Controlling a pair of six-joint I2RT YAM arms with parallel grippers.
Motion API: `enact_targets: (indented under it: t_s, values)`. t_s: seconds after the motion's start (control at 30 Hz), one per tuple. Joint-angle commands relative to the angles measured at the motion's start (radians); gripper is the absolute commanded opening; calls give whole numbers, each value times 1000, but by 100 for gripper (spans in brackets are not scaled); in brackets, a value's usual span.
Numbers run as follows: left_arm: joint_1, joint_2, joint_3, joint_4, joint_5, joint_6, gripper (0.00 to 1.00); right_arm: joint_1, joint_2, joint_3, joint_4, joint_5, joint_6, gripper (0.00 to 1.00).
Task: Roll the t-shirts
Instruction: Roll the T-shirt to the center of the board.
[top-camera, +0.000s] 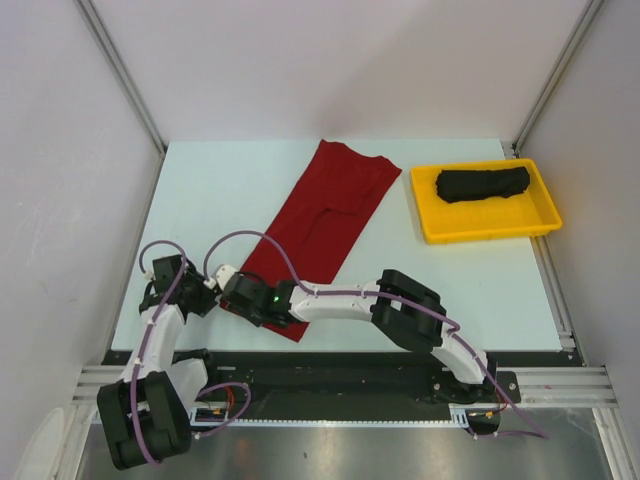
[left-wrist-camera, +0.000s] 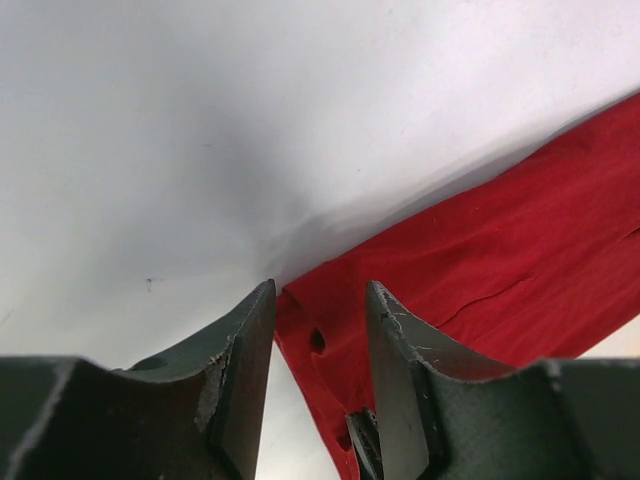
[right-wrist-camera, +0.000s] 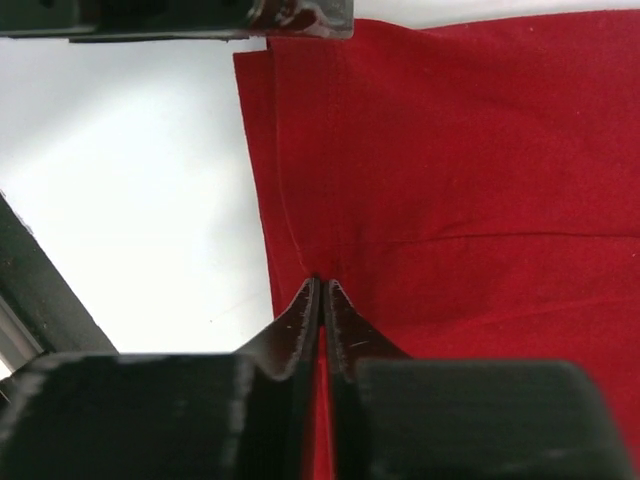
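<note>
Right gripper clenched on the near hem of the red t-shirt, 7 o'clock. Left gripper released, straddling the hem corner. Risk: a one-sided pull skews the roll, or the thin pinch slips. The folded strip runs toward 12. Only the top view shows the black t-shirt, rolled in the yellow tray, 2 o'clock.

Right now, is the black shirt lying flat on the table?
No, the black shirt sits bundled up inside the tray, to the right of the red shirt.
</note>
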Motion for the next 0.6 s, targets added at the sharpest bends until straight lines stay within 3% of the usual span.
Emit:
enact_targets:
  t_s: [0.0,0.3,0.57]
  values:
    - [-2,8,-6,32,0,-23,45,-4,-27,2,27,-2,14,1]
    - [-5,28,-18,59,17,-28,34,16,-67,-19,25,16,16,0]
    - [-7,4,-35,53,27,-31,1,30,-91,-35,22,39,20,0]
